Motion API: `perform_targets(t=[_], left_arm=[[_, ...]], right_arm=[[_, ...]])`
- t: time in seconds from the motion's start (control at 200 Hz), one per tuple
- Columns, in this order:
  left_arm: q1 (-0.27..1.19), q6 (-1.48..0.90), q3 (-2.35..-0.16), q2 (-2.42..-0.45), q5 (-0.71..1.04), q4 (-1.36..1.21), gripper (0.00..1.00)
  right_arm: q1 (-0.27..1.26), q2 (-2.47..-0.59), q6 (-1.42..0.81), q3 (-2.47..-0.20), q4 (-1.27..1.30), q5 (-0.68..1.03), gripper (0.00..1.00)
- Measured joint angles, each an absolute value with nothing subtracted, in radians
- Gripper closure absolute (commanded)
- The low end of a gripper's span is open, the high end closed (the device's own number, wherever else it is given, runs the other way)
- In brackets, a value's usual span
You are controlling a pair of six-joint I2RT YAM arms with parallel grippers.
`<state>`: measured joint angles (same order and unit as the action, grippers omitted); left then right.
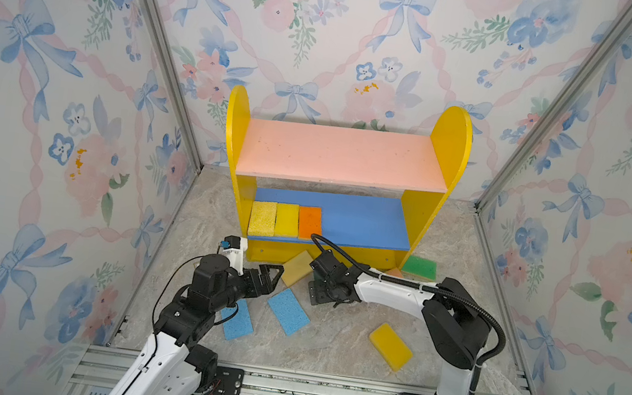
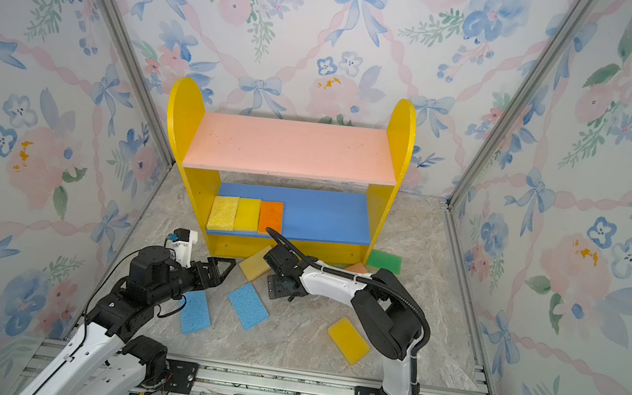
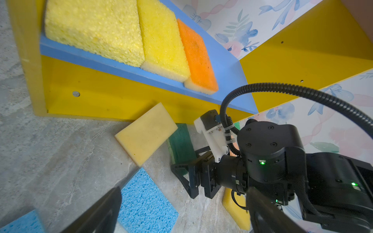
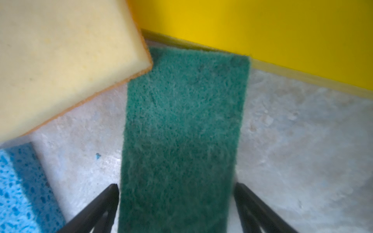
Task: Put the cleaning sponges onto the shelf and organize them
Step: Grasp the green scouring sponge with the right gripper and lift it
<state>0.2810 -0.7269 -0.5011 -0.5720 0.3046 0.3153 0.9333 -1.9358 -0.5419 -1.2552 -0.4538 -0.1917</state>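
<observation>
The shelf (image 1: 345, 156) stands at the back, its pink upper board bare. On its blue lower board, at the left end, a pale yellow (image 1: 262, 218), a yellow (image 1: 287, 219) and an orange sponge (image 1: 310, 222) lie in a row. A dark green sponge (image 4: 181, 131) lies on the floor against the shelf's base. My right gripper (image 4: 176, 184) is open and straddles it, with a narrow gap at each finger. My left gripper (image 1: 274, 274) is open and empty, hovering just left of a cream sponge (image 1: 297, 267) that leans on the shelf's base.
Two light blue sponges (image 1: 288, 311) (image 1: 238, 320) lie on the floor by the left arm. A yellow sponge (image 1: 390, 346) lies by the right arm's base. A green sponge (image 1: 419, 267) and a peach one (image 1: 396, 273) rest by the shelf's right foot. Walls close in three sides.
</observation>
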Motion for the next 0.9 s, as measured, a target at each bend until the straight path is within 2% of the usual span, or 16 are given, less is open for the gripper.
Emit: perform_targets(t=[0.15, 0.35, 0.555, 0.9], left_arm=[[0.281, -0.731, -0.501, -0.566, 0.309, 0.315, 0.02], [0.281, -0.750, -0.495, -0.557, 0.331, 0.310, 0.02], [0.299, -0.834, -0.429, -0.543, 0.385, 0.238, 0.02], [0.568, -1.028, -0.321, -0.580, 0.348, -0.021, 0.02]], right_arm=[[0.936, -1.927, -0.536, -1.236, -0.441, -0.202, 0.33], [0.938, -1.864, -0.540, -1.167, -0.443, -0.191, 0.35], [0.962, -1.656, -0.565, -1.037, -0.489, -0.196, 0.35], [1.047, -1.391, -0.599, -0.977, -0.580, -0.216, 0.34]])
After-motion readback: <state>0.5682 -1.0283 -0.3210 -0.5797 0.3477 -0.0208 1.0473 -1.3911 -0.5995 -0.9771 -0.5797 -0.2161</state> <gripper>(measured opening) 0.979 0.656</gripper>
